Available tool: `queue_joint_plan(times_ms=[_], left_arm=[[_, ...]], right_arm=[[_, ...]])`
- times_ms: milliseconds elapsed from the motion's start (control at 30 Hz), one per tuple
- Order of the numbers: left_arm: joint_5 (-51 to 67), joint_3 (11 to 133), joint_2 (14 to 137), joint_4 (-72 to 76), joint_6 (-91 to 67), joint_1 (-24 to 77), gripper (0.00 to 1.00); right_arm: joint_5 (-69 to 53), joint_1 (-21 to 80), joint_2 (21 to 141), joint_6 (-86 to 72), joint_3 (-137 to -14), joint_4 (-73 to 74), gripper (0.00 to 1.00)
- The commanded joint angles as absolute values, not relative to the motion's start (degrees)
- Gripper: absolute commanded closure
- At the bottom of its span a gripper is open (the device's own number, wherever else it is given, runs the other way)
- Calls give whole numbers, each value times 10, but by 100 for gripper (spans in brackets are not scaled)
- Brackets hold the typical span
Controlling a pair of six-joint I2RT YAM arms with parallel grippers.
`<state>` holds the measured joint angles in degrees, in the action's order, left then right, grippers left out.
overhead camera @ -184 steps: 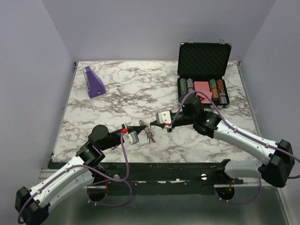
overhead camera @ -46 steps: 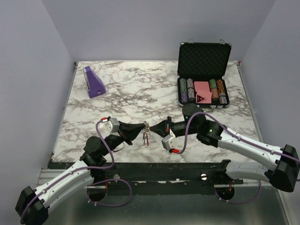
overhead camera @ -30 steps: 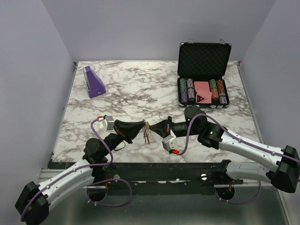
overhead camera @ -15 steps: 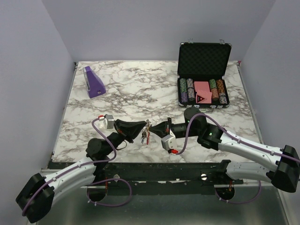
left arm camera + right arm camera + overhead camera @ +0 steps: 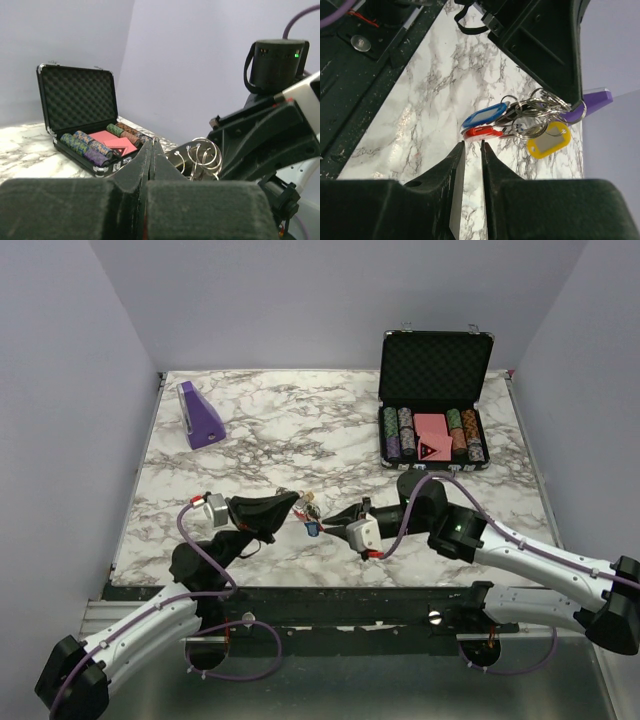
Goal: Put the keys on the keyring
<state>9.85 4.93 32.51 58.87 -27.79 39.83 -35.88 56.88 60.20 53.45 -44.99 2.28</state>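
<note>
Holding: left tool [image 5: 295,500] is pinched fully shut on the keyring [image 5: 309,514], and the bunch dangles clear of the counter [image 5: 300,430].
Right side: right tool [image 5: 334,524] has its jaws only a narrow slit apart with nothing between them. Its tips are aimed at the bunch, just short of the red piece [image 5: 482,132].
Keyring place: left of the chip case [image 5: 435,365], nearer the arm bases than it and well apart from it, in the air between the two tools.
Keys: blue key [image 5: 485,115] and yellow key [image 5: 549,141] hang in the same bunch among the metal rings [image 5: 530,107]. Cannot tell if they are properly threaded or just tangled.
Why held so: probably one arm steadies the bunch so the other can pick at one thin ring or key. The small opening suits a thin target.
Top view: shows both arms meeting left of the chip case, but the bunch is too small to sort.
Right wrist view: the only one separating blue, red and yellow. It also shows the gap between its own fingers [image 5: 456,165].
Left wrist view: own fingers are pressed together with no gap, rings sit just past the tips, and the chip case stands open behind. The coloured keys are hidden.
</note>
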Motion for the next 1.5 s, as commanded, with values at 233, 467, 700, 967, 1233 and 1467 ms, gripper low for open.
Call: queue_joint_plan(times_ms=[233, 467, 700, 967, 1233, 1467], left_arm=[[244, 65, 305, 563, -207, 375, 100], [285, 80, 301, 519, -181, 373, 100], [297, 83, 304, 517, -180, 371, 100], [295, 81, 314, 539, -189, 370, 100], [294, 80, 324, 562, -197, 370, 100], [292, 76, 319, 568, -203, 370, 100]], right_arm=[[-359, 512, 597, 328, -493, -49, 66], [-369, 486, 610, 247, -500, -72, 63], [-426, 482, 636, 166, -491, -108, 64], [-461, 483, 659, 123, -483, -135, 68], [-461, 490, 674, 119, -479, -142, 68], [-459, 490, 684, 114, -478, -145, 71]])
